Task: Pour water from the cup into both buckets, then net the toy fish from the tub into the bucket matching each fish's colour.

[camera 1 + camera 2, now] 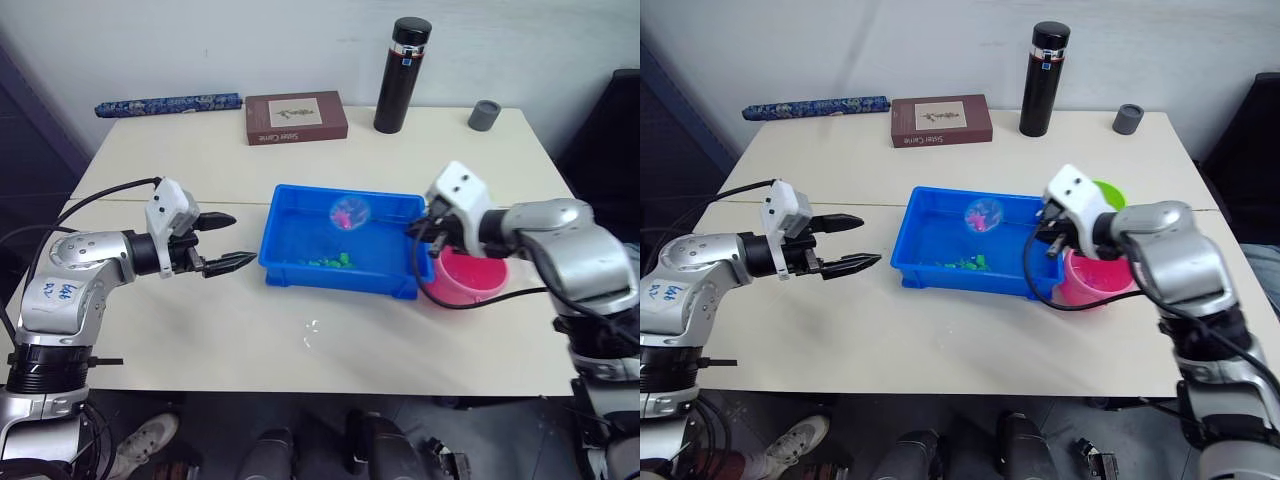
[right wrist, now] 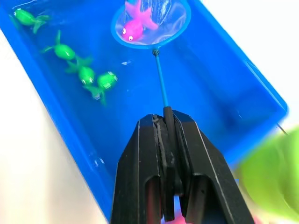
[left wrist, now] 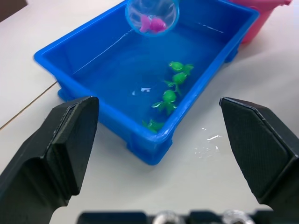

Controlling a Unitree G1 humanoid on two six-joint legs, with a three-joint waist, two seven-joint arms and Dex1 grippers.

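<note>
The blue tub (image 1: 300,272) sits mid-table, and several green toy fish (image 2: 84,72) lie in its water. My right gripper (image 2: 166,119) is shut on the thin handle of the net (image 2: 169,18), at the tub's right end. The hoop is held above the tub's far side, and one pink fish (image 2: 135,24) lies in its mesh. The pink bucket (image 1: 470,282) stands just right of the tub, under my right wrist. The lime green bucket (image 1: 1110,192) stands behind it. My left gripper (image 1: 243,238) is open and empty, left of the tub. The cup is in view.
At the table's far edge stand a tall black thermos (image 1: 403,75), a small grey cup (image 1: 485,114), a brown book (image 1: 296,117) and a blue patterned roll (image 1: 168,104). Spilled water drops (image 1: 312,330) lie on the table in front of the tub.
</note>
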